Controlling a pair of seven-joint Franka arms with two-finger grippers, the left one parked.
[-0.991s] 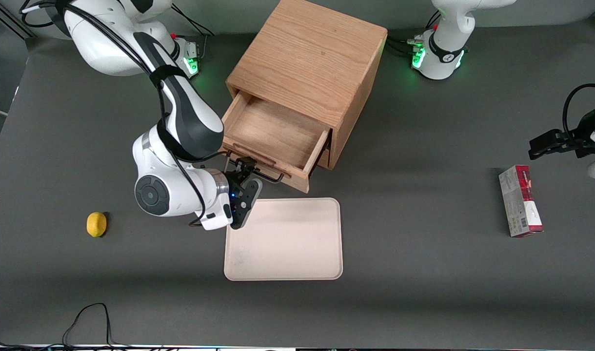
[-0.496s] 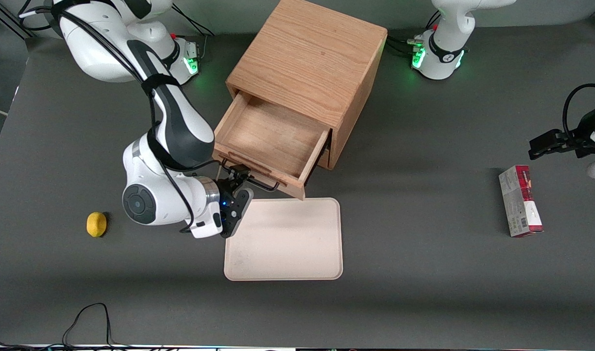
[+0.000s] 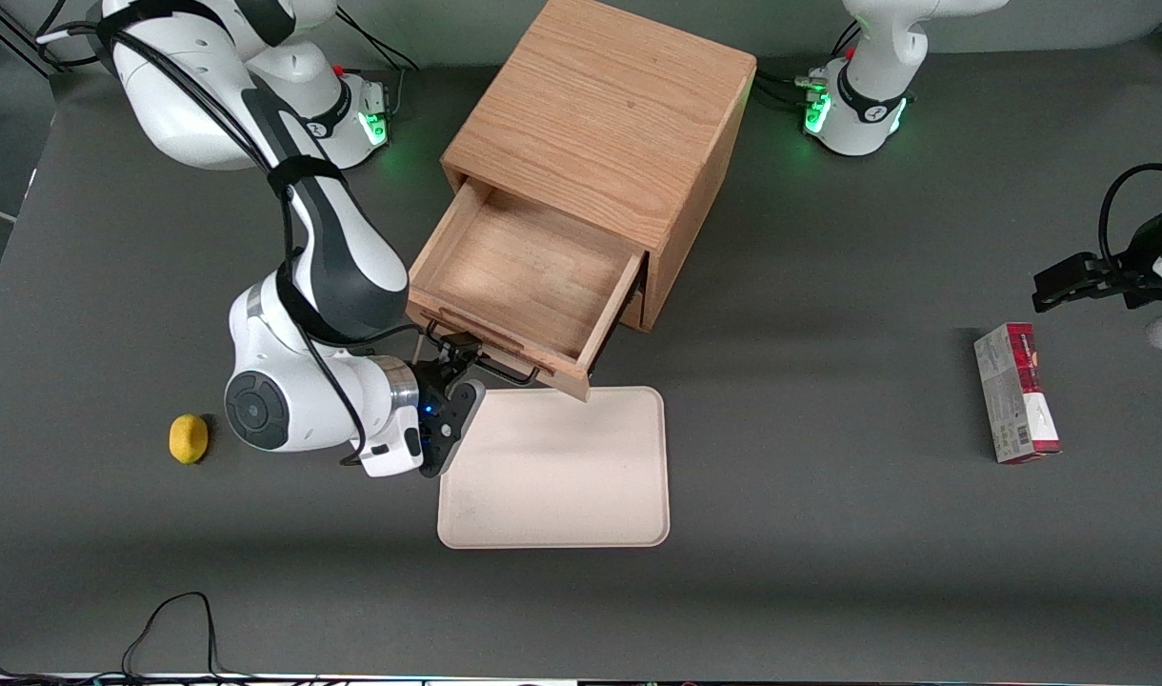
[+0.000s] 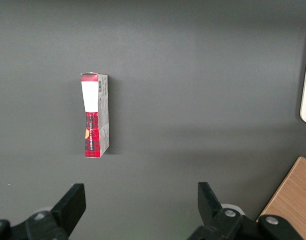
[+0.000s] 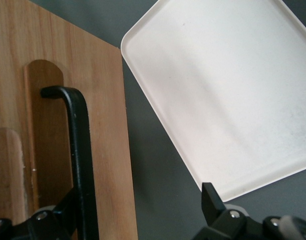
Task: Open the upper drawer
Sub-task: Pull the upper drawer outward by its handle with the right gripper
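The small yellow lemon [image 3: 189, 438] lies on the dark grey tabletop [image 3: 829, 534] toward the working arm's end, where it lay a second ago. Next comes the right arm's black two-finger gripper [image 3: 460, 360], which has drawn toward 7 o'clock since the earlier front views, nearer the front camera, and the light oak upper drawer [image 3: 519, 286] has slid with it, so more of its shallow wooden interior is bared. The fingers [image 5: 58, 222] stand spread: the right wrist view shows one beside the drawer's thin black wire handle [image 5: 78, 150] with the bar just inside it and the other [image 5: 212, 200] well apart over the tray's edge, so nothing is pinched and the bar is merely hooked.

The drawer sticks out of the boxy oak cabinet [image 3: 605, 114] near the tabletop's centre, its front facing 7 o'clock. Its travel runs from 1 toward 7 o'clock, and the long axis of its front and handle runs from 10 toward 4 o'clock. Its front corner overlaps the rim of the cream rounded-rectangle plastic tray [image 3: 554, 472], which lies nearer the front camera.

Toward the parked arm's end, a red and white carton [image 3: 1015, 393] lies flat, unmoved.
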